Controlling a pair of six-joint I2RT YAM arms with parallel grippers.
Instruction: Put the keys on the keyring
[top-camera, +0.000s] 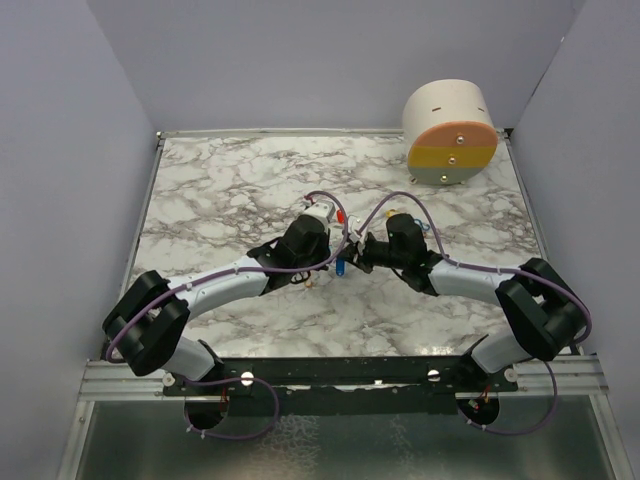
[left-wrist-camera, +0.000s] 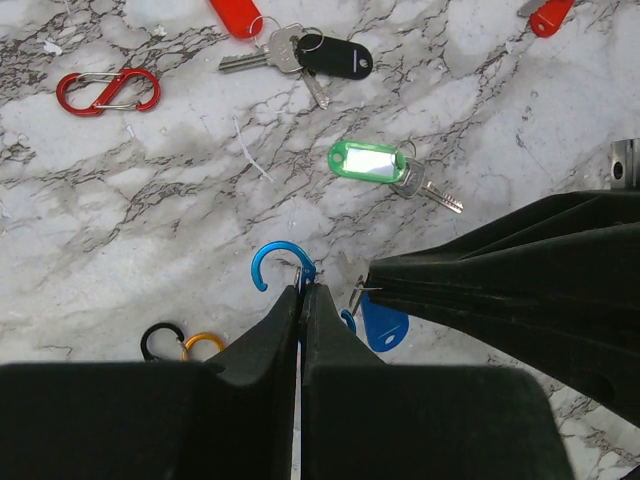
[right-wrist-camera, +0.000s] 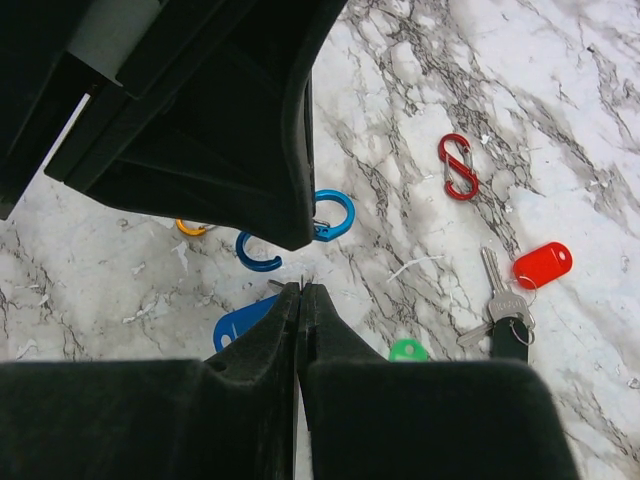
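Note:
In the left wrist view my left gripper is shut on a blue S-shaped keyring, held just above the marble. My right gripper is shut on the thin metal ring of a blue-headed key. Its fingertips almost touch the left ones. The blue key hangs below them. A green-headed key, a black-headed bunch of keys, a red head and a red S-loop lie beyond. In the top view both grippers meet at the table's middle.
A black and an orange loop lie linked at my left. Another red head lies far right. A white drum with an orange and yellow face stands at the back right. Grey walls close in the marble table.

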